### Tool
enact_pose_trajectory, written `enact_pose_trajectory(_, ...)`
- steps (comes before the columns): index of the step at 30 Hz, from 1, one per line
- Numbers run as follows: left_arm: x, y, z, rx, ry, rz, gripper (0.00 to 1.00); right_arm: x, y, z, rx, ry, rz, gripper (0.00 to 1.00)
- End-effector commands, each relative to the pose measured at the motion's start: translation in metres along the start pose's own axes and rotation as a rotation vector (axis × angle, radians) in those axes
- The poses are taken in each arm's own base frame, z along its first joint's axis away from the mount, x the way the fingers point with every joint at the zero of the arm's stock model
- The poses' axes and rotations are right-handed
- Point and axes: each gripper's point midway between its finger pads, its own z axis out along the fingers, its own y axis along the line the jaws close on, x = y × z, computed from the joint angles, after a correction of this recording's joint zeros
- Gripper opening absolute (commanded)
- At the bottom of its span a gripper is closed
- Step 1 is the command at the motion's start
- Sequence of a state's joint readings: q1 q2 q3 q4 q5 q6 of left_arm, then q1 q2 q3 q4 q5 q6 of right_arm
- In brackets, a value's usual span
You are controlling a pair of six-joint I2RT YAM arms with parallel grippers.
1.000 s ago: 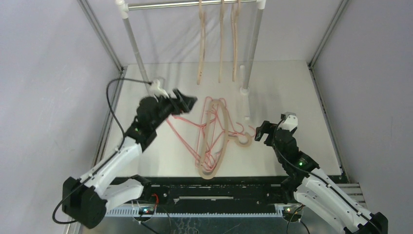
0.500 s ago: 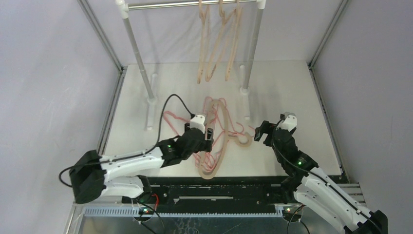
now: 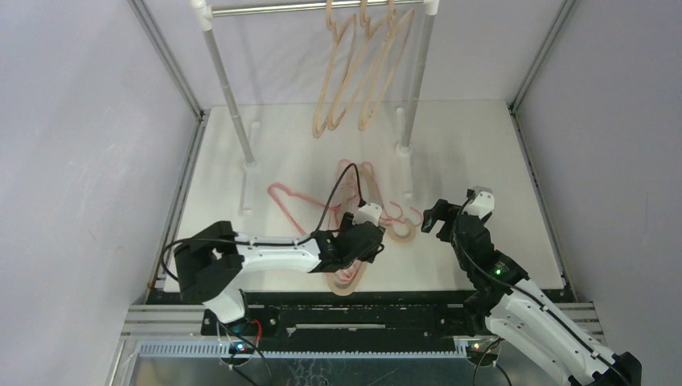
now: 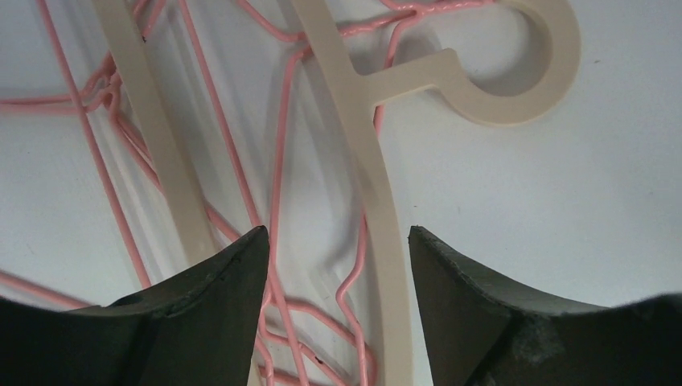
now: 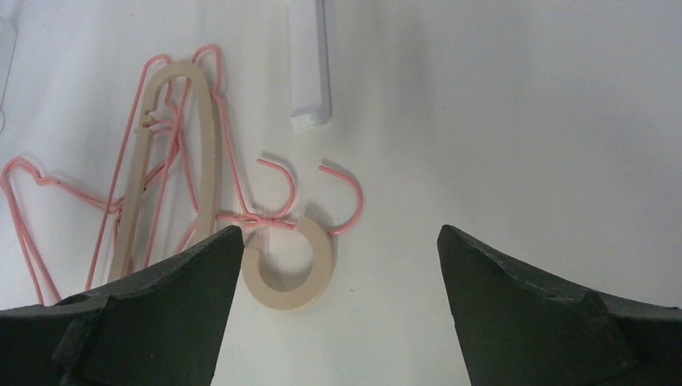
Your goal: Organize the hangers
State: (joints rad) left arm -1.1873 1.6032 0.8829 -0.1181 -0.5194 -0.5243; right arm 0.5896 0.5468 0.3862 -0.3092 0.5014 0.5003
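Observation:
Three beige hangers (image 3: 354,72) hang on the rail, slanted to one side. On the table lies a heap of hangers: one beige hanger (image 3: 400,233) and several pink wire hangers (image 3: 281,197) tangled with it. My left gripper (image 3: 371,241) is low over this heap. In the left wrist view it (image 4: 336,233) is open, with the beige hanger's arm (image 4: 386,217) and pink wires (image 4: 277,185) between its jaws, untouched. My right gripper (image 3: 434,219) hovers open just right of the heap. The beige hook (image 5: 289,269) lies by its left finger (image 5: 185,289).
The silver rail (image 3: 306,8) stands on two slanted posts (image 3: 229,96) with white feet (image 3: 248,185) on the table. One white foot (image 5: 310,64) lies just beyond the pink hooks (image 5: 346,193). Grey walls close in both sides.
My left arm swung from the left rail post down onto the heap, its jaws narrowing. The hung beige hangers swung to a slant. The right arm stayed still.

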Motion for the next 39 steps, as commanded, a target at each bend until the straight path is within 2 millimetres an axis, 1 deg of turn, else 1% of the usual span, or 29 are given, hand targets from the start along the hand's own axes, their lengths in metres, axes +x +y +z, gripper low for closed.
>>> enact_pose_trajectory(1,-0.009,-0.014,0.01,0.023,-0.014,0.018,0.68,-0.015,0.005,-0.003,-0.009,-0.045,0.045,1.0)
enact_pose_trajectory(8,0.007,-0.023,0.027,0.06,0.018,0.089,0.68,-0.014,0.004,-0.003,-0.008,-0.044,0.047,0.99)
enact_pose_trajectory(14,0.017,-0.028,0.034,0.076,0.048,0.111,0.65,-0.013,0.003,-0.003,-0.005,-0.044,0.045,1.0)
enact_pose_trajectory(18,0.022,-0.03,0.037,0.082,0.065,0.117,0.61,-0.013,0.004,-0.002,-0.007,-0.046,0.049,1.0)
enact_pose_trajectory(20,0.024,-0.029,0.038,0.076,0.072,0.12,0.57,-0.013,0.004,-0.002,-0.006,-0.047,0.051,0.99)
enact_pose_trajectory(27,0.028,-0.018,0.04,0.026,0.079,0.131,0.46,-0.012,0.002,-0.003,-0.002,-0.045,0.046,0.99)
enact_pose_trajectory(29,0.028,-0.013,0.04,-0.005,0.079,0.141,0.38,-0.013,0.002,-0.003,-0.004,-0.047,0.047,0.99)
enact_pose_trajectory(30,0.029,-0.01,0.04,-0.02,0.083,0.147,0.28,-0.013,0.002,-0.003,-0.004,-0.048,0.045,0.99)
enact_pose_trajectory(31,0.028,-0.008,0.04,-0.031,0.081,0.15,0.14,-0.013,0.002,-0.004,-0.004,-0.05,0.047,0.99)
enact_pose_trajectory(32,0.028,-0.007,0.04,-0.036,0.081,0.152,0.03,-0.013,0.002,-0.004,-0.004,-0.05,0.047,1.0)
enact_pose_trajectory(33,0.028,-0.006,0.039,-0.037,0.081,0.154,0.01,-0.013,0.001,-0.004,-0.004,-0.051,0.048,1.0)
enact_pose_trajectory(36,0.026,-0.003,0.036,-0.048,0.081,0.159,0.0,-0.014,0.002,-0.004,-0.007,-0.053,0.048,1.0)
enact_pose_trajectory(39,0.014,0.003,0.026,-0.069,0.058,0.161,0.0,-0.014,0.002,-0.004,-0.005,-0.051,0.047,1.0)
